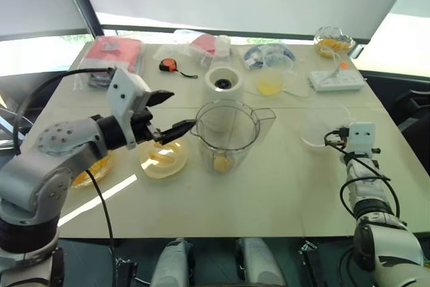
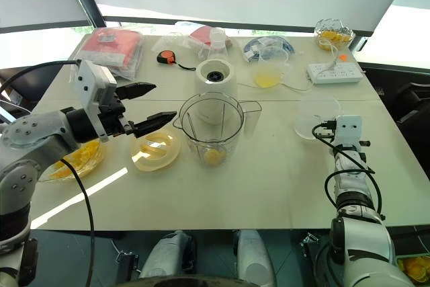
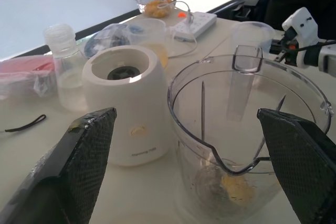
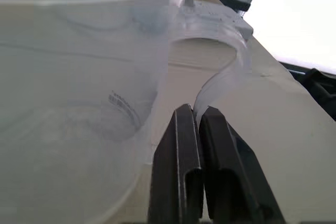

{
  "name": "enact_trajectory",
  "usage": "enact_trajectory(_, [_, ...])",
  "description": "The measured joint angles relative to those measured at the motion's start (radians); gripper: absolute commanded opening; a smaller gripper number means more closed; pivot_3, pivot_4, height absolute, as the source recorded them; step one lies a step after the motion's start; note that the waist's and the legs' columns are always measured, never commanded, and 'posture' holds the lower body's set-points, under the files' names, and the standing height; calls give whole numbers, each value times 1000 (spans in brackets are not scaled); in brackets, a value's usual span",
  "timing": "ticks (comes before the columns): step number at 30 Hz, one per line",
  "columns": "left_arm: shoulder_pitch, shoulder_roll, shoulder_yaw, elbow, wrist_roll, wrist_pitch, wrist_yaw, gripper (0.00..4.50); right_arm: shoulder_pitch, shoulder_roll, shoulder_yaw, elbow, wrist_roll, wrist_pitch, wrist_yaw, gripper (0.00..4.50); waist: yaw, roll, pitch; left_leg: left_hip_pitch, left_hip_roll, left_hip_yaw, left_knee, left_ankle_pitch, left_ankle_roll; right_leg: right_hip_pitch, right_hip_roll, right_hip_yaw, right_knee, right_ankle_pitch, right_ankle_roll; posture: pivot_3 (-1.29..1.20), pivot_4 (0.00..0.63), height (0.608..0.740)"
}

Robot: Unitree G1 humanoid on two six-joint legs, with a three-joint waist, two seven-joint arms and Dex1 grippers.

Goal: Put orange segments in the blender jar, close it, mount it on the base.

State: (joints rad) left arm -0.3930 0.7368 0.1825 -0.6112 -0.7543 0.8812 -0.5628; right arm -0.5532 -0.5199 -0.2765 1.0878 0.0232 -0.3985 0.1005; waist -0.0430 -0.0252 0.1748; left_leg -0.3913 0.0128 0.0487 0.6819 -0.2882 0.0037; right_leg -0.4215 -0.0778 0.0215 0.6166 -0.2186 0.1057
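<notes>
We note the blender jar (image 1: 227, 134) standing upright at the middle of the desk (image 1: 269, 193), lidless, its handle turned toward our right side. At least one orange segment (image 2: 213, 156) lies at its bottom near the blade. The white base (image 1: 222, 84) stands just behind the jar, its dark socket bare, so mounting is not yet done.

Our left end effector (image 2: 143, 105) hovers level beside the jar's rim with its fingers spread wide and nothing between them. Below it sits a shallow yellow-tinted bowl (image 1: 163, 158) with some fruit in it; a second bowl of segments (image 2: 67, 160) lies under the left forearm at the desk's near left edge. We judge this arm is placed to ferry fruit between bowl and jar.

Our right end effector (image 4: 200, 124) is closed, its two black fingers pressed together on the curved handle of a clear plastic cup standing to the right of the jar. We judge the handle is the part that gives a hold, hence the low, level approach.

Further back: a cup of pale yellow liquid (image 1: 271, 78), a white power strip (image 1: 337, 80), a glass bowl of fruit (image 1: 333, 42), a tape measure (image 1: 168, 66).
</notes>
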Motion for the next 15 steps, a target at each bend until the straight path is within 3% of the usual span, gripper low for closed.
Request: enact_trajectory(15, [12,30,37,22,-3,-5,-10,4500,2,34,-23,-48,65,7,21,53,-2,0,0,0,0,0,0,0,0,0,0,0,-1,0,0,0,150,740])
